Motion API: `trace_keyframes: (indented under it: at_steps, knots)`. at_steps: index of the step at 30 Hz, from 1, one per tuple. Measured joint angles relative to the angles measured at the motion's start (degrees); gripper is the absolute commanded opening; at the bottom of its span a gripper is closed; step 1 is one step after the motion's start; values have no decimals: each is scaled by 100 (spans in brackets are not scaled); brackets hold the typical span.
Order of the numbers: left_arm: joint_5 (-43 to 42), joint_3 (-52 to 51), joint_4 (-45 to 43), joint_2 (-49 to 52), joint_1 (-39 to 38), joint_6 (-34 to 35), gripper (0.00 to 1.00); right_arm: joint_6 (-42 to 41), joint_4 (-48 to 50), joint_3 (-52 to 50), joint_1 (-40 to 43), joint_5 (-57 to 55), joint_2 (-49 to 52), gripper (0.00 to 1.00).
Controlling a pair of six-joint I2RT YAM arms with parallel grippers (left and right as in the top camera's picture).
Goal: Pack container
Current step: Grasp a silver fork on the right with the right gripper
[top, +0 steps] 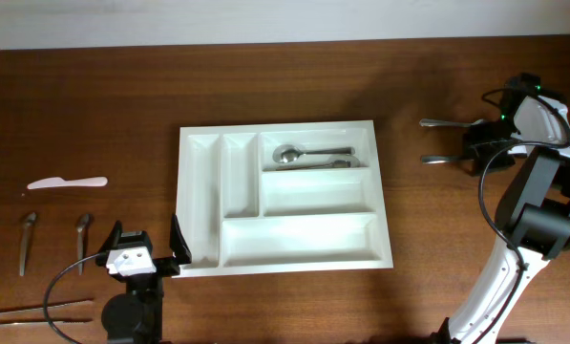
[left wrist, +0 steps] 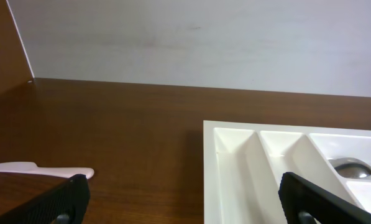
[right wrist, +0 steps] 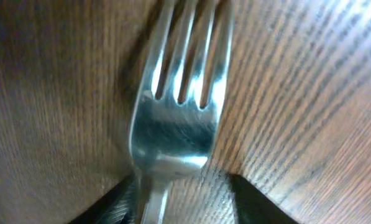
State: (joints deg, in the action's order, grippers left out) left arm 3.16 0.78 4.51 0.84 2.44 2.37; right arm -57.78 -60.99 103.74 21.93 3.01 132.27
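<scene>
The container is a white compartment tray (top: 280,132) in the middle of the table; its left corner also shows in the left wrist view (left wrist: 235,168). Spoons (top: 308,155) lie in its far right compartment. My right gripper (top: 477,145) is down on the table at the far right, over two metal pieces of cutlery (top: 442,123). In the right wrist view a fork (right wrist: 176,112) lies tines away from me, its neck between the jaws of the right gripper (right wrist: 185,205). The left finger touches it and a gap remains on the right. My left gripper (top: 146,250) stands open and empty by the tray's near left corner.
A white plastic knife (top: 67,182) lies at the left, its tip also showing in the left wrist view (left wrist: 42,169). Two metal utensils (top: 26,241) (top: 82,237) lie nearer me, and long thin sticks (top: 36,309) sit at the near left edge.
</scene>
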Motion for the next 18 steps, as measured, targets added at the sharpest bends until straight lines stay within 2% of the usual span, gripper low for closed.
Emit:
trace_keyframes:
  at_steps: [7, 12, 18]
  knots:
    - [2, 0, 0, 0, 0, 0, 99, -37, 142, 7, 0, 70, 0, 11]
    - [2, 0, 0, 0, 0, 0, 99, -31, 151, 9, 0, 157, 2, 4]
    - [0, 0, 0, 0, 0, 0, 99, -26, 208, 9, 4, 439, 2, 4]
